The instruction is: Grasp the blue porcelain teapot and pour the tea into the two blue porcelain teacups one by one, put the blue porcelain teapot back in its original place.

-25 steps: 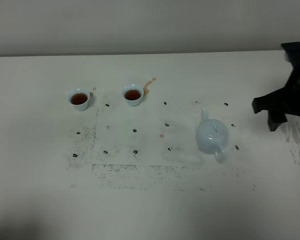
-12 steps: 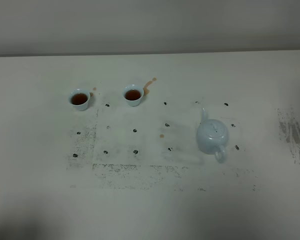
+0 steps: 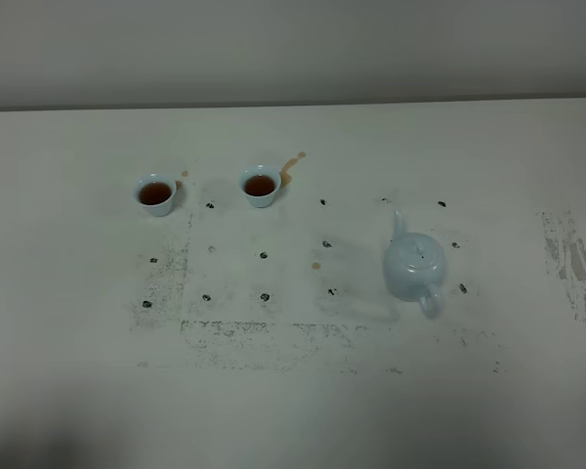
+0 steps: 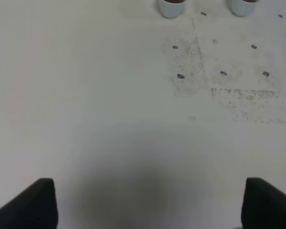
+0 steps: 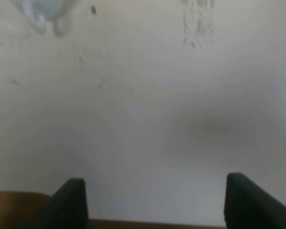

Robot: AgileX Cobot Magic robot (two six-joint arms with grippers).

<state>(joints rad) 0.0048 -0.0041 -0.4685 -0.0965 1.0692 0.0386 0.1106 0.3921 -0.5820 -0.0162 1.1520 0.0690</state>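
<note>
A: Two grippers, both clear of the work. Left gripper: jaws spread wide over bare table, holding nothing. Right gripper: likewise spread and empty.

B: Item nearest the front?

A: Teapot, right of centre in the high view, upright, lid on, handle toward the front edge, spout toward the back; it looks set down in its home spot.

B: Farther back?

A: Right cup and left cup, upper left, well apart, both holding dark tea. Brown spill just beside the right cup. Pouring appears finished.
</note>
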